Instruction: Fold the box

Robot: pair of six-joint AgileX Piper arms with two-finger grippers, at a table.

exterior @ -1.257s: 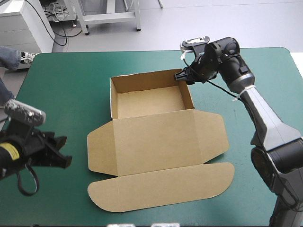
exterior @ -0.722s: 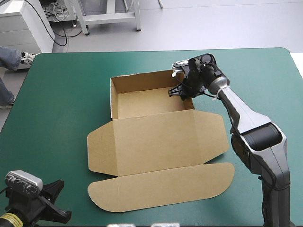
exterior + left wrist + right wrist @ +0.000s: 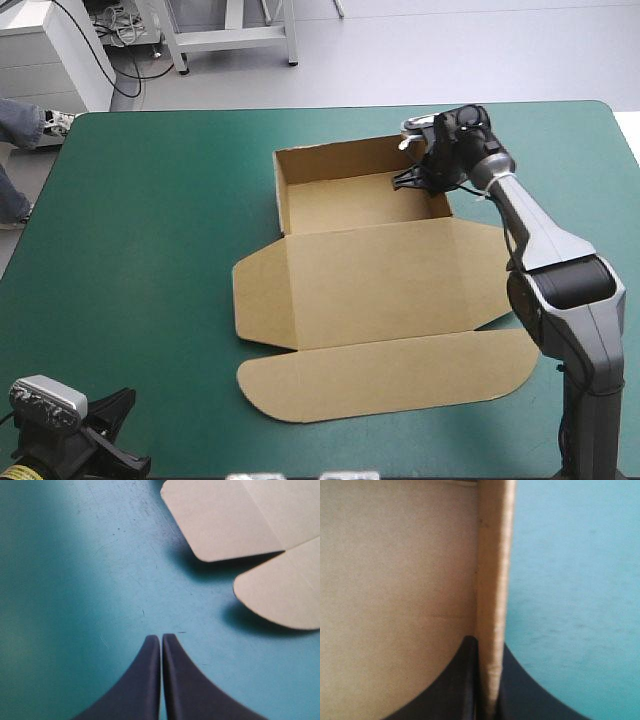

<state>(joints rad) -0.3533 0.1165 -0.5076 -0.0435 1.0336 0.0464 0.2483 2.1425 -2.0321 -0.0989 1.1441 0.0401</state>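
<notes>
The brown box [image 3: 355,203] is an open tray with raised walls, right of the table's middle. Its lid [image 3: 390,282] and front flap [image 3: 385,375] lie flat toward the near edge. My right gripper [image 3: 411,181] is at the tray's right wall near the far corner. In the right wrist view the gripper [image 3: 487,647] is shut on that wall [image 3: 492,575], one finger inside the tray, one outside. My left gripper [image 3: 125,440] is low at the near left corner, well away from the box. In its own view the gripper [image 3: 161,639] is shut and empty, with two rounded box flaps [image 3: 225,520] ahead.
Bare teal-green cover [image 3: 150,230] takes up the table's left half. A narrow strip of cover [image 3: 580,170] lies between the box and the right edge.
The box has slid to the right with my right gripper shut on its wall. Earlier the left arm drew back to the near left corner; it has barely moved since.
</notes>
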